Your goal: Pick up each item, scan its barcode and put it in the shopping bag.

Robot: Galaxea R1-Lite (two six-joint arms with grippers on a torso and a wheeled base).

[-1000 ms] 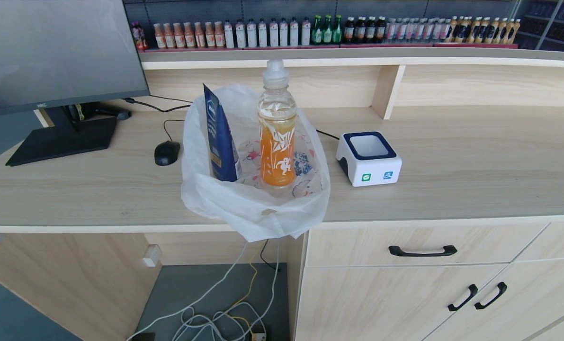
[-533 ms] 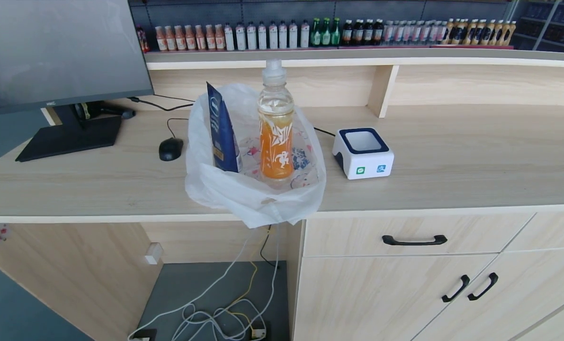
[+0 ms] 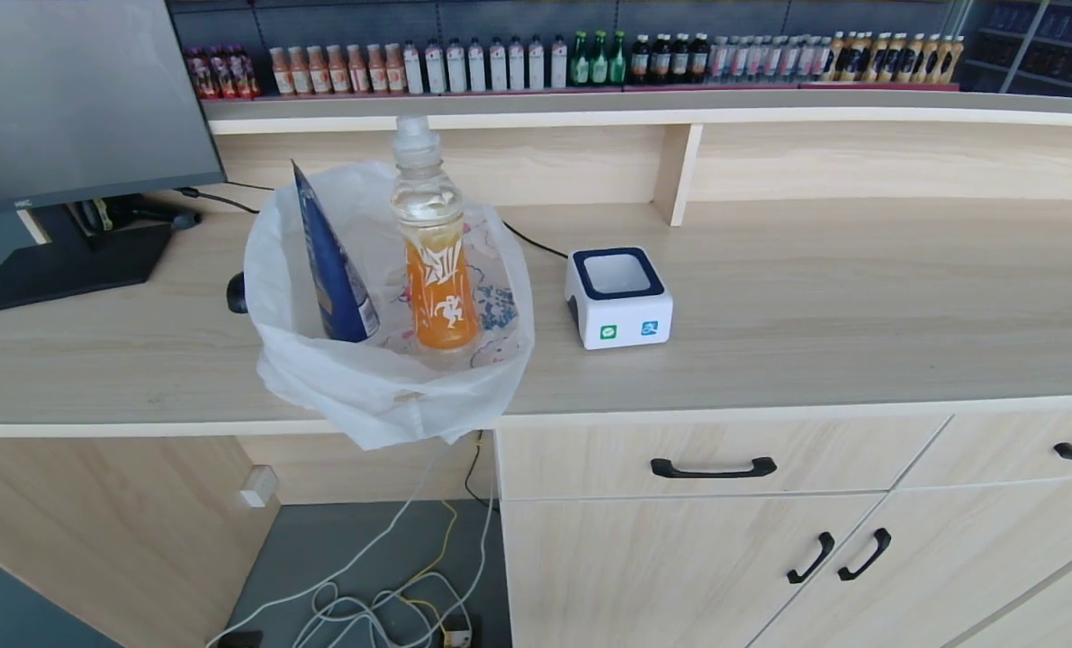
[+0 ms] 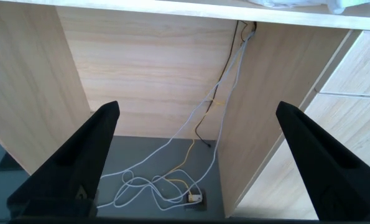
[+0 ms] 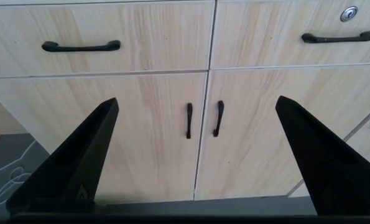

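A white shopping bag [image 3: 382, 391] sits open on the wooden counter [image 3: 815, 306], hanging a little over its front edge. Inside it an orange drink bottle [image 3: 434, 261] stands upright beside a dark blue pouch [image 3: 330, 265] that leans to the left. A white and navy barcode scanner [image 3: 618, 297] stands on the counter just right of the bag. My left gripper [image 4: 197, 158] is open, low down and facing the gap under the counter. My right gripper [image 5: 194, 155] is open too, low in front of the cabinet doors.
A monitor [image 3: 67, 99] on its stand and a black mouse [image 3: 235, 292] are at the counter's left. Drawers and doors with black handles [image 3: 714, 468] fill the front below. Loose cables [image 3: 382, 594] lie on the floor in the gap. Bottles line the back shelf [image 3: 590, 63].
The whole head view has shifted, so bag, bottle and scanner now sit further left in the picture; the camera moved. The things on the counter have not moved.
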